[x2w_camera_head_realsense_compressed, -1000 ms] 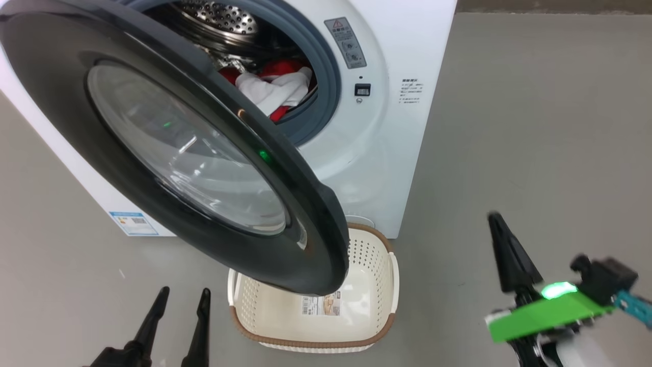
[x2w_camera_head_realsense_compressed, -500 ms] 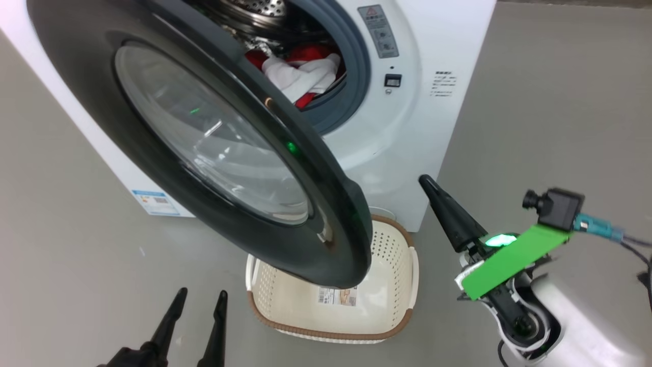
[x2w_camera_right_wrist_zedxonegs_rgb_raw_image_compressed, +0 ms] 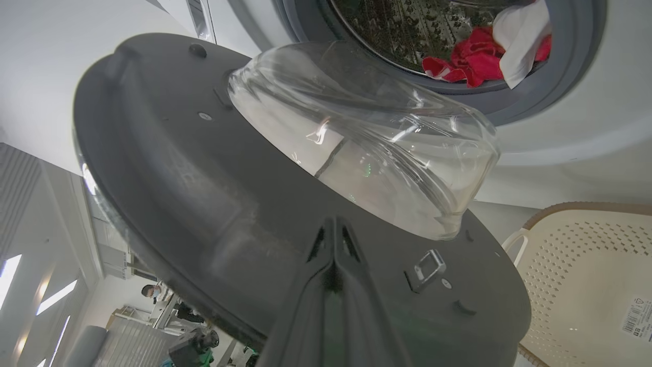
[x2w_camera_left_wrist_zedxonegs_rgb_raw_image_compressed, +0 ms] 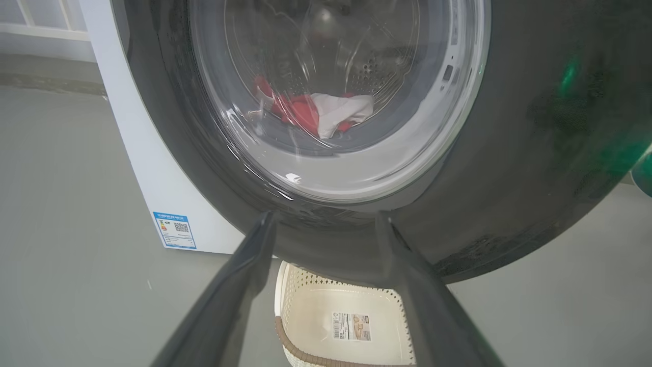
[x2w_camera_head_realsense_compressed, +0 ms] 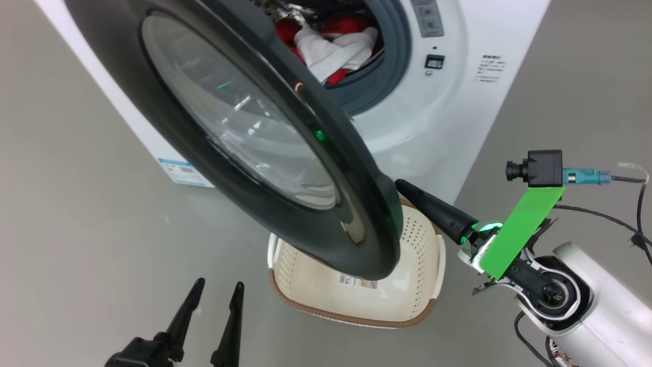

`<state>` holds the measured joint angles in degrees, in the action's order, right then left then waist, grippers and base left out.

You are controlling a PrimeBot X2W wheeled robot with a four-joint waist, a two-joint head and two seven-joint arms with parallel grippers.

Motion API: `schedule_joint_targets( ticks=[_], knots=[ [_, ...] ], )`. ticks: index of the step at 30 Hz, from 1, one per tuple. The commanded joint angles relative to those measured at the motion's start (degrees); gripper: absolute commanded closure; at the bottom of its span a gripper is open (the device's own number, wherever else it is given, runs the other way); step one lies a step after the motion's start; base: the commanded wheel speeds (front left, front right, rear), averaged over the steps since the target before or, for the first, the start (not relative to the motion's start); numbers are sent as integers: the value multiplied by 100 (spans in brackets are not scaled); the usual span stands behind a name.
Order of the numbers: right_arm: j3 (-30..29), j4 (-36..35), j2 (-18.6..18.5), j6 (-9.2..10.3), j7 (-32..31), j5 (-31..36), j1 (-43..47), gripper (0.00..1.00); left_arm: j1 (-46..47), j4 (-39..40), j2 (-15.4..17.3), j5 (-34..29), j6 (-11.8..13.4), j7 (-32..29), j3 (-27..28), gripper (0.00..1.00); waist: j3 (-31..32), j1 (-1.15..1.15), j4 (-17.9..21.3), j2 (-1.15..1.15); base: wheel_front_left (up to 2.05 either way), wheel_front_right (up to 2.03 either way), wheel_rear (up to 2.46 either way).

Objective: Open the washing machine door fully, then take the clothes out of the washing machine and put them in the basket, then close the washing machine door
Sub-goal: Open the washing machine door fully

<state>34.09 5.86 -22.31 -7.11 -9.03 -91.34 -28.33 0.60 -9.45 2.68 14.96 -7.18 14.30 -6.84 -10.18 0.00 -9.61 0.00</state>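
Grey floor [x2w_camera_head_realsense_compressed: 76, 229] beneath everything. On it the washing machine [x2w_camera_head_realsense_compressed: 438, 122], white and boxy, slanted across the head view, grey rubber ring around the drum's mouth.

The washing machine door [x2w_camera_head_realsense_compressed: 239, 132]: hangs partly open, hinged at the robot's left, glossy black rim and clear glass bowl at its centre. Covers much of the mouth in the head view and overlaps the near part of the basket below.

The basket [x2w_camera_head_realsense_compressed: 425, 244]: sits on the floor just in front of the machine, under the door's free edge. Cream, brown rim, label sticker [x2w_camera_head_realsense_compressed: 359, 280] on its bottom.

Right arm: comes in from the lower right of the head view, green plate [x2w_camera_head_realsense_compressed: 519, 229] and small black camera [x2w_camera_head_realsense_compressed: 540, 167] at the wrist.

The right gripper [x2w_camera_head_realsense_compressed: 402, 184]: fingers pressed together, holding nothing, tip right at the inner side of the door's free edge, above the basket. In the right wrist view, points at the dark inner face near the metal latch [x2w_camera_right_wrist_zedxonegs_rgb_raw_image_compressed: 428, 267]. Touching or not, cannot tell.

The left gripper [x2w_camera_head_realsense_compressed: 219, 283]: low in the head view, fingers spread and empty, apart from the door.

The clothes [x2w_camera_head_realsense_compressed: 336, 46]: lie inside the drum at its lip, red pieces with a white one on top.

Blue sticker [x2w_camera_head_realsense_compressed: 183, 172]: low on the machine's body, near the floor
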Motion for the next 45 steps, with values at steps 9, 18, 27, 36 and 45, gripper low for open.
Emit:
schedule_joint_targets(
  ticks=[9, 18, 27, 36, 45],
  knots=[
    [-43, -152, -33, -37, -656, -287, -69, 100, 203, 120, 21, 158, -31, 70, 128, 0, -71, 0, -392, 0, 0, 0, 0],
    [0, -293, 85, -37, -869, -250, 261, 100, 111, 122, 21, 164, -31, 70, 115, 0, 78, 0, -622, 0, 0, 0, 0],
    [80, -476, 269, -37, -1032, -184, 593, 100, 29, 113, 21, 133, -31, 70, 97, 0, 225, 0, -975, 0, 0, 0, 0],
    [177, -570, 513, -37, -1196, -133, 781, 100, -51, 57, 20, 114, -31, 70, 91, 0, 348, 0, -1352, 0, 0, 0, 0],
    [286, -551, 788, -37, -1355, -78, 831, 100, -60, -3, 20, 62, 14, 70, 228, 0, 421, 0, -1646, 0, 0, 0, 0]
  ],
)
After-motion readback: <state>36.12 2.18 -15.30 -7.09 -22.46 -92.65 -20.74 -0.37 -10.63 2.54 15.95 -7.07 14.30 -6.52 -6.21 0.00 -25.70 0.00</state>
